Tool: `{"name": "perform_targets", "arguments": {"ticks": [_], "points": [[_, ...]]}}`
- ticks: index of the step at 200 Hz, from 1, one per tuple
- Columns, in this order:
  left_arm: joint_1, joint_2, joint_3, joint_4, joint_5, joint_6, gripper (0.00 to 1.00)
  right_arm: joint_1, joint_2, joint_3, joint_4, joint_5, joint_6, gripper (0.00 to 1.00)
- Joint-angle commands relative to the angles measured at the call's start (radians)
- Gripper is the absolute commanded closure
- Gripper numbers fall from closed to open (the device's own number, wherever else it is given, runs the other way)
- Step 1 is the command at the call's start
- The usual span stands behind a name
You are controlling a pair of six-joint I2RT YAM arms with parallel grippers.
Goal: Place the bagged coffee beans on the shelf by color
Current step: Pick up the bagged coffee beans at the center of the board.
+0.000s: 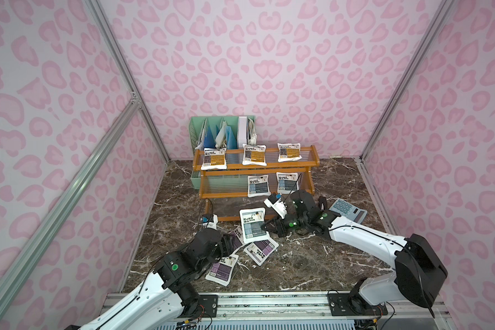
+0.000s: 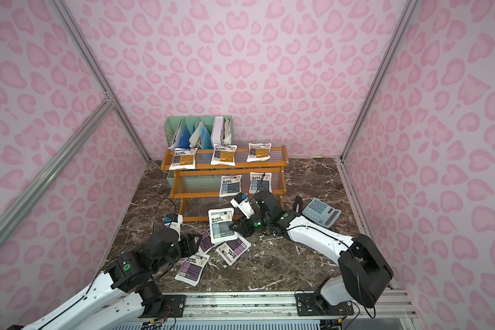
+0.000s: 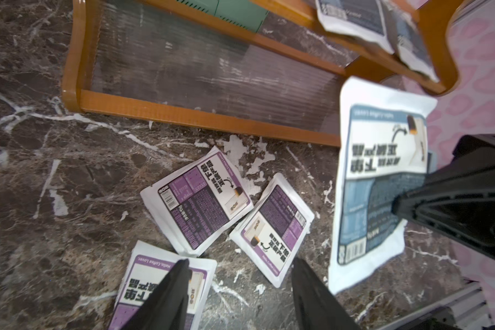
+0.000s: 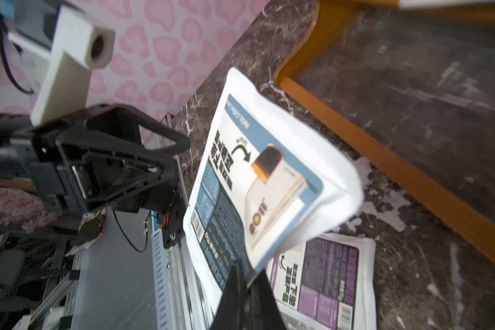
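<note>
- The right tool [image 4: 243,274] is clamped on the flat sealed edge of a blue-grey bag [image 4: 263,177], tips pressed together on the seam; the bag sticks out ahead of the tool, tilted and clear of the bench [image 1: 312,263]
- The left tool [image 3: 240,265] has its tips apart with nothing between them; three purple bags [image 3: 196,200] lie flat on the bench just below and ahead of it, bunched close, and the nearest lies partly under one tip
- The shelf [image 1: 223,195] stands beyond both tools: three orange bags [image 1: 254,155] sit along its top step and two blue-grey bags [image 1: 258,185] on the middle step, with a bare stretch beside them on the left tool's side; the lowest step is bare
- The bag looks light and soft: puffy in the middle, thin at the border, and its free corner curls in the right wrist view, so it will probably flop rather than stay flat when carried
- The film looks smooth, so a shallow pinch could slip; a deep bite on the seam seems safest, since the plump middle would only squash
- The flat purple bags offer little raised edge; a corner lifted by a neighbouring bag looks like the easiest place to get a tip under
- The held bag most likely belongs on the bare stretch of the middle step, let go low so it does not slide on the ribbed panel
</note>
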Motion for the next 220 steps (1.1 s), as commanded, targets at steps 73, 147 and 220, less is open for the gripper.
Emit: {"name": "perform_targets", "arguments": {"ticks": [73,147,220], "points": [[0.024,-0.158,-0.086,0.229,0.028,-0.02,0.41,-0.007,0.128,0.142,0.143,-0.149,0.091,1.0],[0.04,-0.05,-0.099,0.399,0.033,-0.028,0.45,0.0,0.147,0.178,0.115,-0.171,0.069,1.0],[0.113,0.05,-0.019,0.482,0.12,0.023,1.0,0.0,0.147,0.18,0.093,-0.159,0.06,1.0]]}}
